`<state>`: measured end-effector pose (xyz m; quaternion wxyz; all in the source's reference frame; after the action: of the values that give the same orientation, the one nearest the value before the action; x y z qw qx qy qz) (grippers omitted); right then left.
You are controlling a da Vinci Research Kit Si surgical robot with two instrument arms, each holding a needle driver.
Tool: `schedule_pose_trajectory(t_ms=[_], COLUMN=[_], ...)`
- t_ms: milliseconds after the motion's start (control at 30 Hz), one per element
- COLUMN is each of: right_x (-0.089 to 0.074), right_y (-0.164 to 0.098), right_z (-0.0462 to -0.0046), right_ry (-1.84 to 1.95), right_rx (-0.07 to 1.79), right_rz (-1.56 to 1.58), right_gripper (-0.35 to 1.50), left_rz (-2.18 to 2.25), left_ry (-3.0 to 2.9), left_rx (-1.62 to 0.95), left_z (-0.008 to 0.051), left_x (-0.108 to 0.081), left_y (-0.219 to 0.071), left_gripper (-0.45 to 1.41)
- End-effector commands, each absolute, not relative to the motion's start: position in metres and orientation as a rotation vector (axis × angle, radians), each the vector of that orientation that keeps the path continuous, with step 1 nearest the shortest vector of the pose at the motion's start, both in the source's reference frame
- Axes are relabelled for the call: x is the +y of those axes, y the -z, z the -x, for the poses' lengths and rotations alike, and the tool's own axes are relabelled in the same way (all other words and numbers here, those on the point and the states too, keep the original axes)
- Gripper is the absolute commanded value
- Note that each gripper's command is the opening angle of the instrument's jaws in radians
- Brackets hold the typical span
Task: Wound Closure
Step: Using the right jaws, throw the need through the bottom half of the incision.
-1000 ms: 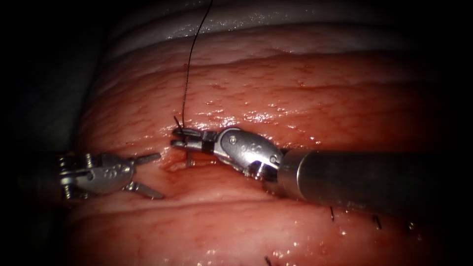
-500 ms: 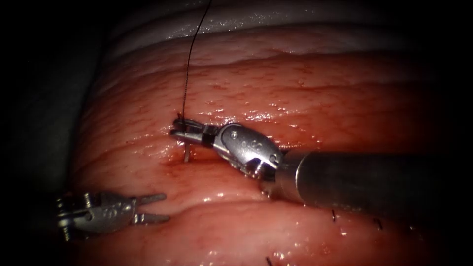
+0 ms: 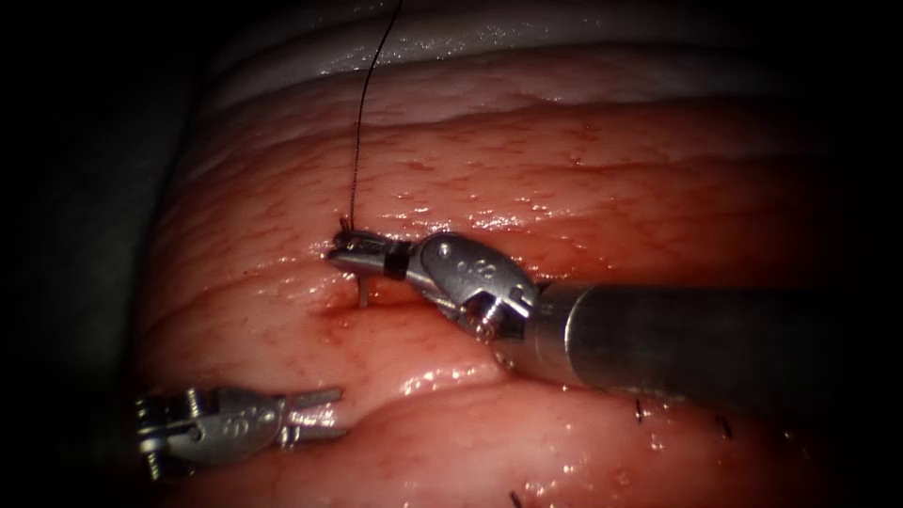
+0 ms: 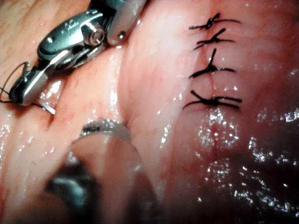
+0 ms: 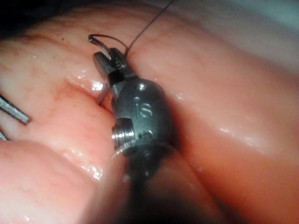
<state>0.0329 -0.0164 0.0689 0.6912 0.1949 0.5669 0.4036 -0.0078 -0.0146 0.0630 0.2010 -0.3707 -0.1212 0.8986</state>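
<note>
My right tool (image 3: 350,255) comes in from the right with its jaws shut on the curved needle (image 3: 362,292) near its thread end. The needle's other end points down into the tissue (image 3: 583,179), left of the stitched stretch of the cut. Black thread (image 3: 359,113) rises from the jaws to the top edge. The right wrist view has the same grip (image 5: 110,61), with the needle's tail (image 5: 100,39) curling above the jaws and the thread (image 5: 149,24) leading away. My left tool (image 3: 331,414) lies low at the left over a fold, jaws slightly open, holding nothing.
Several tied black stitches (image 4: 212,60) cross the closed part of the cut; their ends (image 3: 638,409) peek out below the right shaft (image 3: 677,343). Wet folds of tissue run across the field, and a pale fat layer (image 3: 470,38) borders the far edge.
My left tool has moved down and a little right, and its jaws have narrowed from wide apart. My right tool has stayed put and rolled its wrist slightly, still gripping the needle.
</note>
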Motion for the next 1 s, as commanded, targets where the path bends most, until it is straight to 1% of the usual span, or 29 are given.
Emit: schedule_pose_trajectory(t_ms=[33, 400, 833, 1000], right_x=[-0.0161, -0.0155, -0.0161, -0.0163], right_y=[-0.0692, -0.0688, -0.0682, -0.068], right_z=[-0.0337, -0.0339, -0.0337, -0.0338], right_ry=[-0.927, -1.088, -1.131, -1.165], right_rx=[1.274, 1.261, 1.207, 1.208], right_rz=[-0.452, -0.575, -0.749, -0.818], right_gripper=[-0.35, -0.35, -0.35, -0.35], left_rz=[1.037, 1.063, 1.068, 1.069], left_ry=[-2.51, -2.514, -2.517, -2.517], left_rx=[-0.339, -0.342, -0.344, -0.344], left_z=[0.0084, 0.0092, 0.0088, 0.0088], left_x=[-0.015, -0.0156, -0.0155, -0.0154], left_y=[-0.0636, -0.0638, -0.0644, -0.0647], left_gripper=[-0.01, -0.01, -0.01, -0.05])
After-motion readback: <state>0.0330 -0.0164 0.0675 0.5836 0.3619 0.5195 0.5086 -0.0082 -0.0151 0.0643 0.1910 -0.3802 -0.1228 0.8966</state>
